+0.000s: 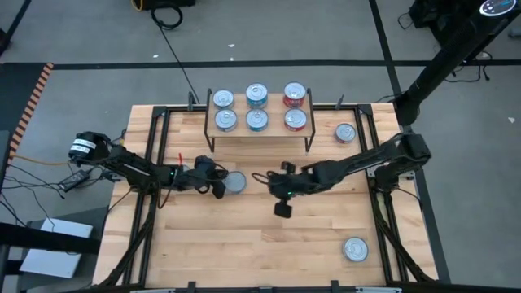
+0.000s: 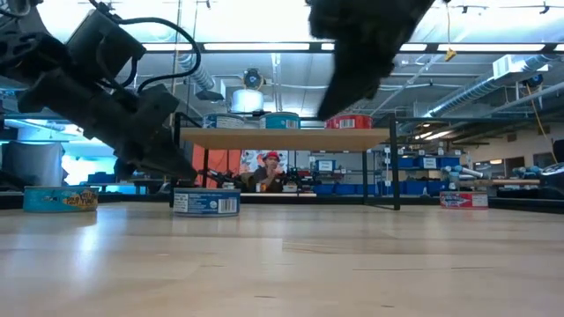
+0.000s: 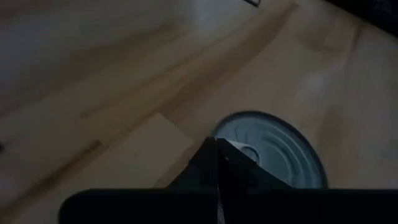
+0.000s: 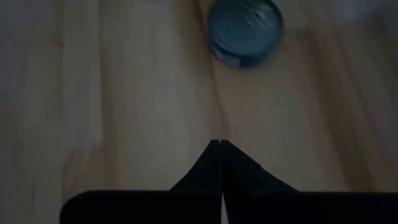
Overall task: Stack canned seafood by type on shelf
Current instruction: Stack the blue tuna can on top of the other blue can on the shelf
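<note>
Two robot arms reach over a wooden bench [image 1: 244,236]. The left end effector [image 1: 221,187], pinched shut and empty, sits beside a blue tin [image 1: 235,182] near the bench's middle. The right end effector [image 1: 262,178], also shut and empty, faces it. Six tins [image 1: 256,96] stand on the shelf [image 1: 260,130] at the far edge.

I count ten cans: six on the shelf [image 1: 260,130], four loose on the table [image 1: 244,236]. Shelf cans [image 1: 256,95]: two blue, two teal, two red. One shelf, one table, my two arms, each with one gripper.
</note>
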`<state>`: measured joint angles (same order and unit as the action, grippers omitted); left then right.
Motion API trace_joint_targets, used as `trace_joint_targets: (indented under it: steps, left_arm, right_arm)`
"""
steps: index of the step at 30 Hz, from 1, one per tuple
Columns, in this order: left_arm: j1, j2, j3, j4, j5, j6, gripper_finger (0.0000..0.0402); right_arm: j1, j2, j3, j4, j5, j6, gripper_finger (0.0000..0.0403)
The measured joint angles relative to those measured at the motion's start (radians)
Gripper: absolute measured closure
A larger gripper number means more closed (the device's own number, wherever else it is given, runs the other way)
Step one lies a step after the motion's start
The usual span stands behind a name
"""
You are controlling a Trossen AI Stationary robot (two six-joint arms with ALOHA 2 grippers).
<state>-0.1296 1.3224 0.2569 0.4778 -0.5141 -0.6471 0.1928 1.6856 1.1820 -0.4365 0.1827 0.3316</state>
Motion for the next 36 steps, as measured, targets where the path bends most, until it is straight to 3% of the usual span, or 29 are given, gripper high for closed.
trace_joint_targets:
  steps: [5, 10, 14, 16, 20, 23, 31, 36]
  left_arm:
    - [0.029, 0.000, 0.000, -0.014, -0.042, 0.001, 0.0401]
    - [0.058, 0.027, 0.001, -0.020, -0.042, -0.008, 0.0401]
    - [0.058, 0.091, 0.001, 0.051, -0.036, 0.040, 0.0401]
    - [0.058, 0.139, 0.001, 0.114, 0.013, 0.071, 0.0401]
    - [0.055, 0.222, 0.001, 0.251, 0.092, 0.072, 0.0401]
    - [0.044, 0.263, 0.003, 0.334, 0.093, 0.060, 0.0401]
    - [0.038, 0.290, 0.023, 0.348, 0.133, 0.040, 0.0401]
    - [0.033, 0.289, 0.027, 0.349, 0.152, 0.040, 0.0401]
  right_arm:
    - [-0.020, 0.115, 0.000, 0.200, -0.027, -0.002, 0.0398]
    - [-0.053, 0.230, 0.000, 0.337, 0.046, 0.085, 0.0398]
    - [-0.070, 0.301, 0.000, 0.476, -0.032, 0.095, 0.0398]
    - [-0.072, 0.326, 0.001, 0.537, -0.055, 0.096, 0.0398]
    - [-0.072, 0.360, 0.024, 0.556, -0.052, 0.129, 0.0398]
    - [-0.074, 0.370, 0.027, 0.562, -0.041, 0.157, 0.0398]
    - [-0.075, 0.363, 0.026, 0.556, -0.038, 0.222, 0.0398]
    - [-0.076, 0.326, 0.026, 0.546, -0.016, 0.162, 0.0398]
